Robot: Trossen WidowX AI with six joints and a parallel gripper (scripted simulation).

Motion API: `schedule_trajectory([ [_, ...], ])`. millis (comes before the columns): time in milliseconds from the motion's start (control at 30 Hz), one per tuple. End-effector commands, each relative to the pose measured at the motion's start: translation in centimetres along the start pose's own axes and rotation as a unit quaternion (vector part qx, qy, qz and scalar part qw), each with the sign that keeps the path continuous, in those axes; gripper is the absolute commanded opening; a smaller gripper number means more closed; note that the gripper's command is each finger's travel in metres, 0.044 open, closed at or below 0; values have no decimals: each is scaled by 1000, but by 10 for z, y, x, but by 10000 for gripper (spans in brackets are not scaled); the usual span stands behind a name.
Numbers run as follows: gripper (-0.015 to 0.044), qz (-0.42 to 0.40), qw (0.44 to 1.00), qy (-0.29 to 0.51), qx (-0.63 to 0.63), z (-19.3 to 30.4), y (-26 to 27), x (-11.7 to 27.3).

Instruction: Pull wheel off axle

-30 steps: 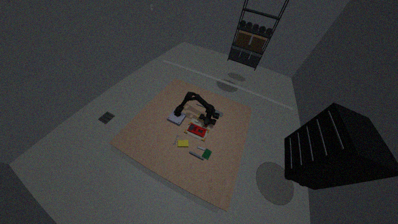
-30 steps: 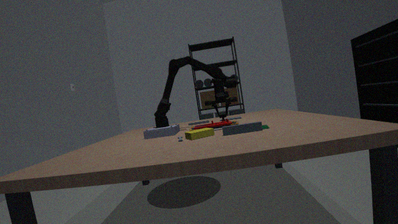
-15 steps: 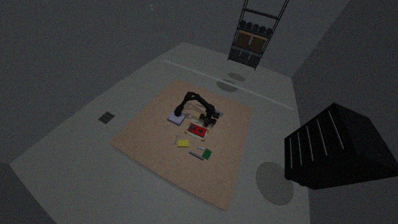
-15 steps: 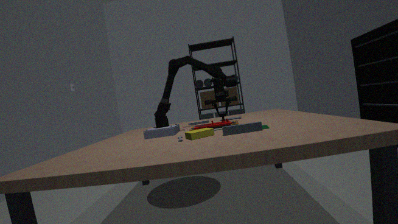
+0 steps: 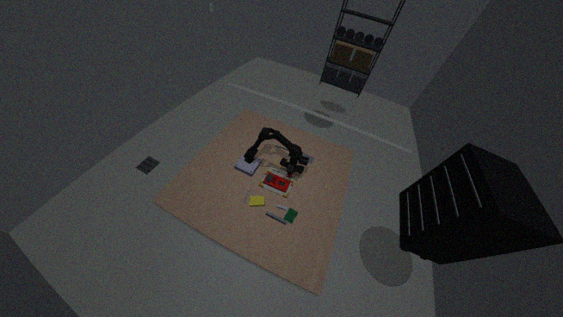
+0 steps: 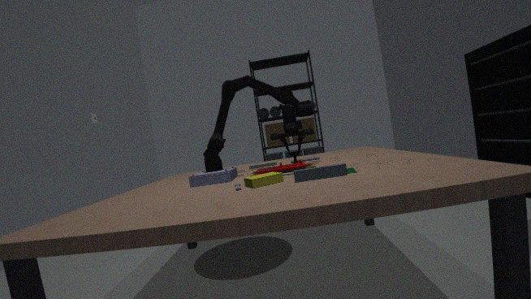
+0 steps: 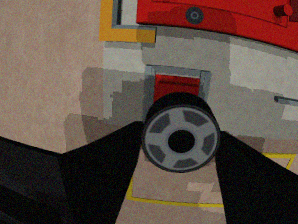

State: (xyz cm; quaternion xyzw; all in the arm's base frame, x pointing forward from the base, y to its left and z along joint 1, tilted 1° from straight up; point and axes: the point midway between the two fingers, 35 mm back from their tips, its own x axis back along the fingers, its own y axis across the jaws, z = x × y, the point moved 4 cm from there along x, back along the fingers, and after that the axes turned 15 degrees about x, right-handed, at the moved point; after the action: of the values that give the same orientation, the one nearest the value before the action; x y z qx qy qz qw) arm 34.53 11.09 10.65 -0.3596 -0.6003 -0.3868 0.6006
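My gripper (image 5: 291,173) (image 6: 295,158) (image 7: 180,133) is shut on the wheel, pointing down near the table. The wheel (image 7: 181,142) has a grey five-spoke face and a black tread, and sits between the fingertips, face toward the wrist camera. Its centre hole looks black; no axle is visible there, and whether one stands under the wheel is hidden. Just beyond the wheel is a red block (image 7: 177,84) in a grey holder. The marked area is a yellow outline (image 7: 170,202) on the table, partly hidden by the fingers and wheel.
A red chassis (image 5: 277,183) (image 6: 280,167) (image 7: 240,24) lies on a pale board with orange corners (image 7: 106,25). A yellow block (image 5: 256,201) (image 6: 263,179), a grey bar (image 5: 275,217) (image 6: 321,173) and a green piece (image 5: 291,215) (image 6: 351,171) lie on its far side from the gripper.
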Motion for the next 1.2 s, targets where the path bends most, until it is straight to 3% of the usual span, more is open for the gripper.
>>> schedule_trajectory([
  [0,0,-3,1000,-1,-1,0,1,4],
  [867,0,-3,1000,-1,-1,0,0,13],
  [1167,0,-3,1000,-1,-1,0,0,36],
])
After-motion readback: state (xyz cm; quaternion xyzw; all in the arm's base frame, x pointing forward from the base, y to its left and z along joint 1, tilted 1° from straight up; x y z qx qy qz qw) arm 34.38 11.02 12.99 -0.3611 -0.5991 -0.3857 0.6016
